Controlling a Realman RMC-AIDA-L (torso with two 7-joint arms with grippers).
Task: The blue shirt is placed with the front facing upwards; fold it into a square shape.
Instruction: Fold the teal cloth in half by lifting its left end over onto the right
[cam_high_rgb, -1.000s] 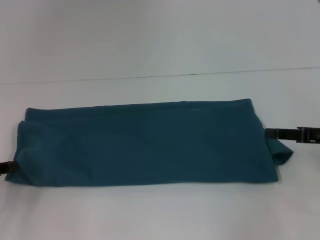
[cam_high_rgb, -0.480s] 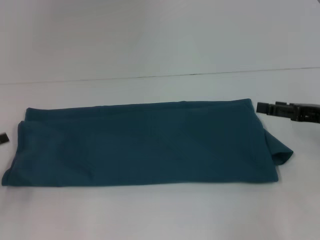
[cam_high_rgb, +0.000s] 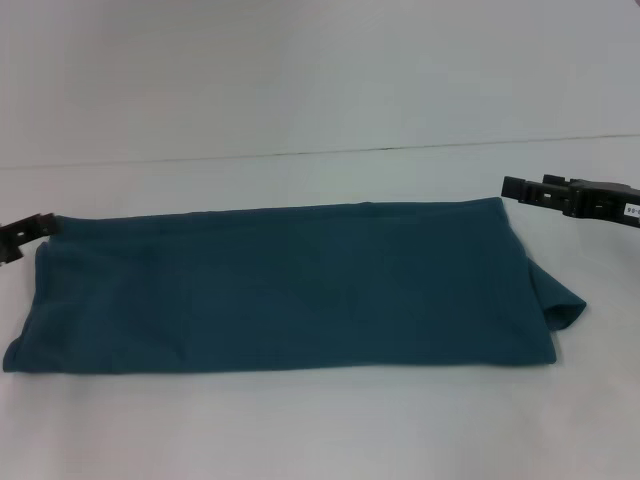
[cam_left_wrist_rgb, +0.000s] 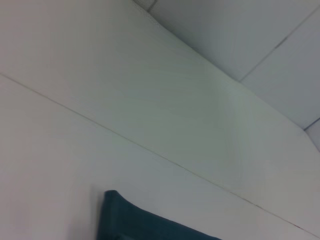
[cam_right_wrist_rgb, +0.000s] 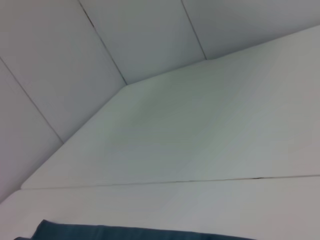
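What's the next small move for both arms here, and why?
Probably move the left gripper in over the shirt's left part, keeping the right one nearly still. The blue shirt lies as a long band, not yet square; the left gripper and right gripper sit at its far corners, gripping nothing.

I can't read any text anywhere. The dark teal-blue folded cotton shirt (cam_high_rgb: 290, 288) shows me only plain fabric, no lettering facing up. The black right gripper (cam_high_rgb: 512, 187) arm carries a small white label (cam_high_rgb: 630, 210) with dark marks near the head view's edge, too small for me to read. Both wrist views give me no writing at all.
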